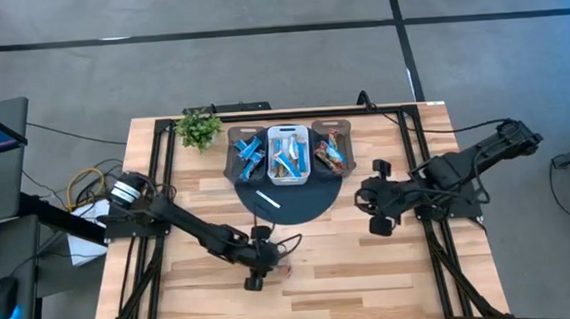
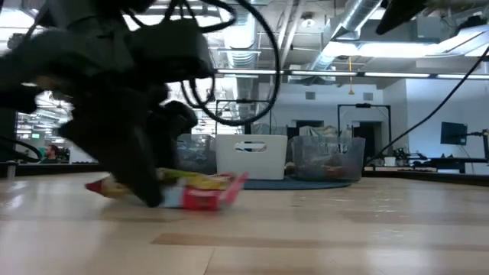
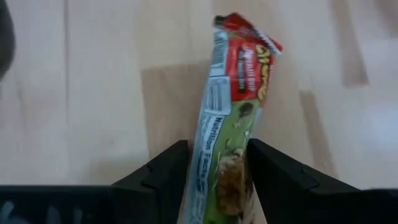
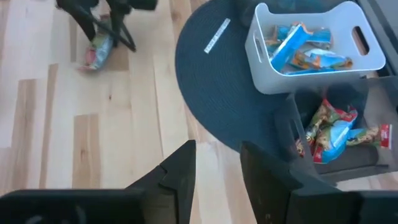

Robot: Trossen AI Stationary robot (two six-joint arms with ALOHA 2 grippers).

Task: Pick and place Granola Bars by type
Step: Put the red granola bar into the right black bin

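A granola bar in a red and green wrapper lies on the wooden table near its near edge, also seen in the low view. My left gripper stands over it, shut on it, and shows in the high view too. Blue bars fill the white bin and a dark bin. Red-green and blue bars lie in the other dark bin. My right gripper hangs mostly shut above the table's right part, holding nothing. My left gripper pinches the granola bar between its two fingers, one on each long edge, so the hold runs across its width. The fingers come from above, pointing down. The bar lies flat and its red end rests on the table.
Three bins stand side by side at the far edge of a dark round mat. A thin white stick lies on the mat. A small green plant stands at the far left corner. Bare wood stretches between the mat and the near edge.
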